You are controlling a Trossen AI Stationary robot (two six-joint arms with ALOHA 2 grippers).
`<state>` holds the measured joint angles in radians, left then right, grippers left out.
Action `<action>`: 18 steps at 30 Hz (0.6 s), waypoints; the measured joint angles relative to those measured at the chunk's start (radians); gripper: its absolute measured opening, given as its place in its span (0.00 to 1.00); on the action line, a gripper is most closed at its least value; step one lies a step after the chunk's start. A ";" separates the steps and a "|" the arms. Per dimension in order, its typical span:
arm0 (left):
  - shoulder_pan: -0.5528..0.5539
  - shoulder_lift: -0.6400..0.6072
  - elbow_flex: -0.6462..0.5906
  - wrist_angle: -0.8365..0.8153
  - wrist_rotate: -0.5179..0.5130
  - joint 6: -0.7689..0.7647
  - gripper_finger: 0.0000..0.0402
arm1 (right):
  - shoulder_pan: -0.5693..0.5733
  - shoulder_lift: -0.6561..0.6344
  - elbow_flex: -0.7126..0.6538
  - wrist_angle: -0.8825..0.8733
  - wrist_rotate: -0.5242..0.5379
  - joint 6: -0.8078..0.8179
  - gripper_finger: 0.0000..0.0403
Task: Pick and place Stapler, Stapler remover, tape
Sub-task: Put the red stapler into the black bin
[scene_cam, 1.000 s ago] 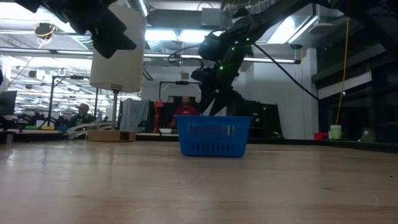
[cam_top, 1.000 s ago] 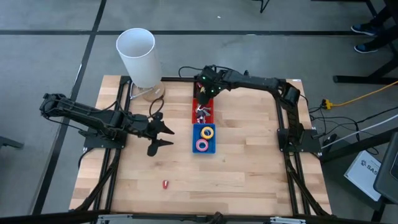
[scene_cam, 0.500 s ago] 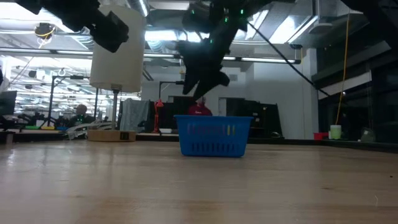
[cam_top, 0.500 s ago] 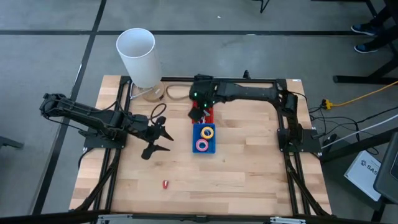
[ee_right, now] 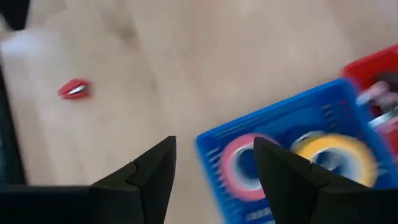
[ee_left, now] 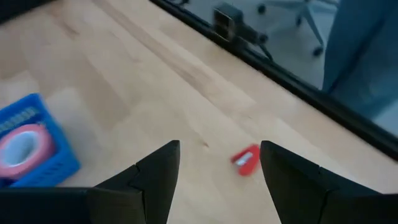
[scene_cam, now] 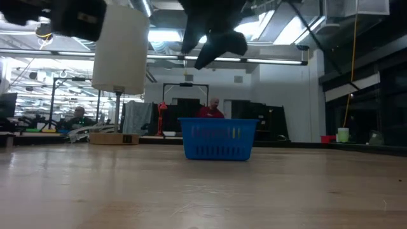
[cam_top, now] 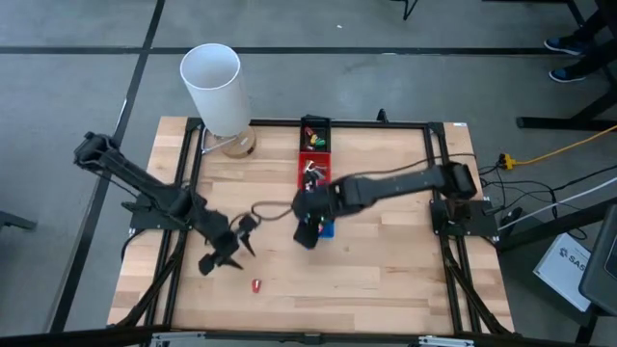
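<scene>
A small red object [cam_top: 256, 285] with a silvery part lies on the wooden table near its front edge, also visible in the left wrist view [ee_left: 247, 160] and the right wrist view [ee_right: 74, 89]. My left gripper [cam_top: 229, 253] hovers open just left of and beyond it, holding nothing. A blue basket [scene_cam: 219, 138] holds a pink tape roll [ee_right: 239, 165] and a yellow tape roll [ee_right: 336, 155]. My right gripper [cam_top: 308, 229] hangs open above the basket's left part, well clear of it [scene_cam: 215, 44]. A red tray [cam_top: 314, 172] behind the basket holds silvery pieces.
A tall white cylinder [cam_top: 217, 89] stands at the table's far left. A dark tray [cam_top: 314, 135] with small coloured items sits behind the red tray. Black frame rails [cam_top: 386, 123] run along the table's edges. Bare wood lies to the right of the small red object.
My right gripper has swung from over the red tray toward the table's near edge and risen, now above the blue basket. My left gripper has swung toward the near edge, closer to the small red object, rolling as it went. Neither has taken hold of anything.
</scene>
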<state>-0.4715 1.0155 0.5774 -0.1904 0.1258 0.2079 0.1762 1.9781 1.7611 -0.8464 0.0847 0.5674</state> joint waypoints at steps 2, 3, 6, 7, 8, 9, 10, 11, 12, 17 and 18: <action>-0.049 0.036 0.000 0.005 -0.035 0.000 0.55 | 0.045 0.000 0.000 0.008 0.001 0.060 0.53; -0.074 0.053 0.000 0.008 -0.049 -0.007 0.55 | 0.066 -0.001 0.000 0.021 0.002 0.095 0.53; -0.136 0.122 0.032 0.014 -0.082 -0.026 0.55 | 0.126 -0.002 0.000 0.051 0.017 0.198 0.53; -0.154 0.146 0.044 0.014 -0.094 -0.025 0.55 | 0.147 -0.002 0.000 0.066 0.034 0.228 0.53; -0.168 0.174 0.060 0.015 -0.102 -0.022 0.55 | 0.167 -0.002 0.000 0.080 0.057 0.254 0.53; -0.179 0.204 0.075 0.016 -0.105 -0.019 0.55 | 0.187 -0.002 0.000 0.094 0.083 0.277 0.53; -0.185 0.231 0.089 0.015 -0.105 -0.020 0.55 | 0.207 -0.002 0.000 0.106 0.111 0.299 0.53; -0.191 0.260 0.103 0.013 -0.105 -0.025 0.55 | 0.227 -0.002 0.000 0.118 0.142 0.320 0.53; -0.197 0.289 0.119 0.014 -0.106 -0.027 0.55 | 0.245 -0.002 0.000 0.131 0.169 0.340 0.53; -0.227 0.414 0.174 0.014 -0.106 0.050 0.55 | 0.316 -0.002 0.000 0.177 0.239 0.420 0.53; -0.231 0.437 0.186 0.015 -0.108 0.072 0.55 | 0.327 -0.002 0.000 0.184 0.248 0.431 0.53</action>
<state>-0.7024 1.4525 0.7629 -0.1757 0.0179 0.2800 0.5027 1.9766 1.7611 -0.6623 0.3324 0.9987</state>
